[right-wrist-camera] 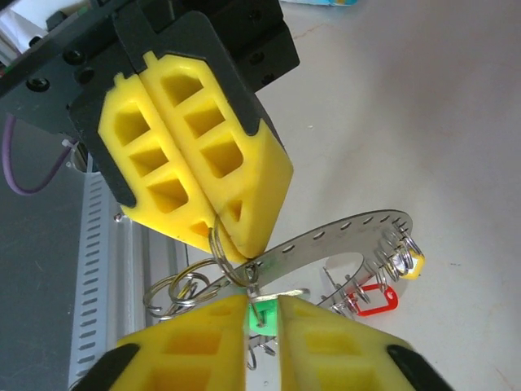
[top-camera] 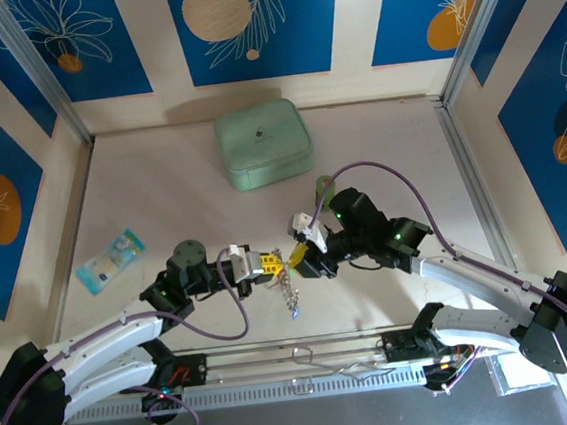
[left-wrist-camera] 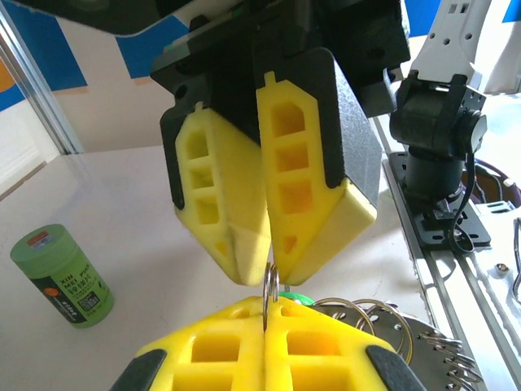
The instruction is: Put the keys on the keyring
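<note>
Top: left gripper [top-camera: 266,264] and right gripper [top-camera: 300,262] meet tip to tip over the desk, near its middle. The keyring [top-camera: 291,294] dangles beneath them.

Left wrist: left jaws pinched tight on a split ring [left-wrist-camera: 271,285].

Right wrist: right jaws narrowly apart, green key [right-wrist-camera: 260,314] in the gap. Red key [right-wrist-camera: 374,300] and yellow key [right-wrist-camera: 411,262] hang on the keyring.

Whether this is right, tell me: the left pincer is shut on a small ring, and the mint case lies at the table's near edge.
Not quite. The left pincer is shut on the ring, but the case lies toward the far edge of the table, beyond both arms. The top view shows it.
</note>
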Robot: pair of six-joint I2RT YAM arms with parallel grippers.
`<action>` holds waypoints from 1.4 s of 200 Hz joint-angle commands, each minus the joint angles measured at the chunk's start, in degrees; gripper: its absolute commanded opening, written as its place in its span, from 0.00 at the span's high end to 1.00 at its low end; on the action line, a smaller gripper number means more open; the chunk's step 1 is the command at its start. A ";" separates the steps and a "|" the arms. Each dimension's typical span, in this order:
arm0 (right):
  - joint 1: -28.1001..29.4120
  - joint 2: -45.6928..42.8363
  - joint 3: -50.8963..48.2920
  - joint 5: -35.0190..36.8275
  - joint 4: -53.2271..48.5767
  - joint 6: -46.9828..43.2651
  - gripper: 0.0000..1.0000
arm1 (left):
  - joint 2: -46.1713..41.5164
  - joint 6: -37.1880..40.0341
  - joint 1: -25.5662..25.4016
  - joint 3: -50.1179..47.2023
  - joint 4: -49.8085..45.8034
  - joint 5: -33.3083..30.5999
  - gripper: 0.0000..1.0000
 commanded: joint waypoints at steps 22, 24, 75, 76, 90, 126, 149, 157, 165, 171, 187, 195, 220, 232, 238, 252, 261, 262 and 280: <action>-0.09 -0.92 -0.09 -0.70 -0.48 -2.24 0.62 | -1.02 -0.41 -0.88 0.41 3.45 1.51 1.00; -0.06 -1.14 -0.09 -0.80 -0.37 -2.45 0.62 | -0.95 -0.41 -0.87 0.41 3.45 1.57 1.00; 0.32 -7.21 -4.72 -4.21 7.28 -8.22 0.56 | -0.21 -1.25 -0.90 0.33 4.67 2.03 1.00; 0.34 -7.26 -4.82 -4.19 7.46 -8.34 0.56 | -0.18 -1.23 -0.88 0.33 4.72 2.03 1.00; 0.41 -7.66 -5.40 -3.68 9.12 -9.19 0.55 | 0.07 -1.69 -0.89 0.23 5.02 2.36 1.00; -0.56 -8.78 -7.33 -3.46 13.92 -9.78 0.55 | 0.63 -3.40 -1.00 -0.44 7.50 3.04 1.00; -1.08 -8.73 -8.77 -6.11 15.39 -10.93 0.55 | 1.09 -4.25 -1.04 -0.73 9.15 3.30 1.00; -1.04 -8.48 -8.94 -6.56 15.69 -11.31 0.55 | 1.25 -4.28 -1.02 -0.66 9.24 3.57 1.00; -0.96 -8.22 -8.89 -6.96 15.83 -11.64 0.55 | 1.48 -4.42 -1.04 -0.64 9.25 3.79 1.00; -0.79 -7.96 -8.79 -7.11 15.89 -12.09 0.55 | 1.53 -4.54 -1.04 -0.56 9.33 4.06 1.00; -0.35 -7.24 -8.54 -6.51 16.28 -12.88 0.55 | 1.66 -4.74 -0.96 -0.55 9.66 4.50 1.00; -0.18 -6.93 -8.47 -5.80 16.88 -12.79 0.55 | 1.70 -4.85 -0.97 -0.55 9.74 4.71 1.00; -0.06 -5.67 -7.93 -4.70 16.80 -13.05 0.61 | 1.66 -5.08 -1.04 -0.55 9.96 5.03 1.00; 0.01 -5.38 -7.85 -4.74 16.65 -13.22 0.65 | 1.62 -5.29 -0.98 -0.62 10.17 5.15 1.00; 0.01 -5.38 -7.91 -4.80 16.68 -13.29 0.68 | 1.61 -5.34 -1.00 -0.64 10.30 5.17 1.00; 0.08 -5.38 -7.89 -5.09 16.79 -13.22 0.77 | 1.62 -5.51 -0.99 -0.73 10.70 5.29 1.00; 0.10 -5.29 -7.64 -5.46 16.85 -13.23 0.84 | 1.74 -5.61 -0.96 -0.77 10.69 5.45 1.00; 0.10 -5.29 -7.60 -5.52 16.85 -13.22 0.85 | 1.72 -5.61 -1.00 -0.75 10.72 5.45 1.00; 0.19 -5.09 -6.92 -6.61 15.69 -13.78 0.99 | 1.70 -5.47 -0.97 -0.73 10.75 4.93 1.00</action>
